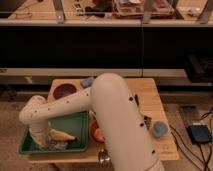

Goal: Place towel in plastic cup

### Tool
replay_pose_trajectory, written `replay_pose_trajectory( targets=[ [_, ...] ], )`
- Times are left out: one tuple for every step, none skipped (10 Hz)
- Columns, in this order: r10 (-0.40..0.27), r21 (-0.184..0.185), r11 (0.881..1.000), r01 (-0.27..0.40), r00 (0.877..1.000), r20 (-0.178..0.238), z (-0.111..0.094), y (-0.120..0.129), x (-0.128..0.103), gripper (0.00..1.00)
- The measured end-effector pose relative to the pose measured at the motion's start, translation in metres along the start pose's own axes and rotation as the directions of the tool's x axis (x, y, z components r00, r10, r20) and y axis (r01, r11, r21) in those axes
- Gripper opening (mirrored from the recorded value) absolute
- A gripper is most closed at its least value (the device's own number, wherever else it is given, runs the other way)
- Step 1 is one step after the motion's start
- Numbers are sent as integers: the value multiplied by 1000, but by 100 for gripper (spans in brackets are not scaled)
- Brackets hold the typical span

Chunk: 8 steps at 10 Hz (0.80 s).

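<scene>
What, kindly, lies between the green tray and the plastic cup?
In the camera view: the robot's arm and an orange-brown bowl; the gripper is down in the tray.

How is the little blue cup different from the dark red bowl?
The plastic cup is pale blue; the bowl is dark red. The cup is much narrower than the bowl. The cup stands near the table's right edge; the bowl sits at its back left. Both are round and upright. The gripper is down in the green tray, by the towel, touching neither.
</scene>
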Motion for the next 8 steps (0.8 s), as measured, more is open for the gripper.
replay_pose_trajectory(
  targets=[
    [-31, 19, 999, 31, 999, -14, 0, -7, 4, 5],
    [-38, 36, 999, 39, 999, -28, -3, -8, 6, 1],
    [-35, 67, 997, 39, 998, -55, -13, -8, 11, 0],
    [-25, 95, 995, 33, 996, -84, -28, -5, 16, 0],
    [-9, 125, 992, 23, 994, -112, -43, -1, 20, 0],
    [24, 174, 985, 5, 986, -163, -68, 11, 28, 0],
    [46, 197, 980, -7, 980, -193, -87, 23, 32, 0],
    [65, 205, 978, -20, 974, -218, -109, 37, 37, 0]
  ],
)
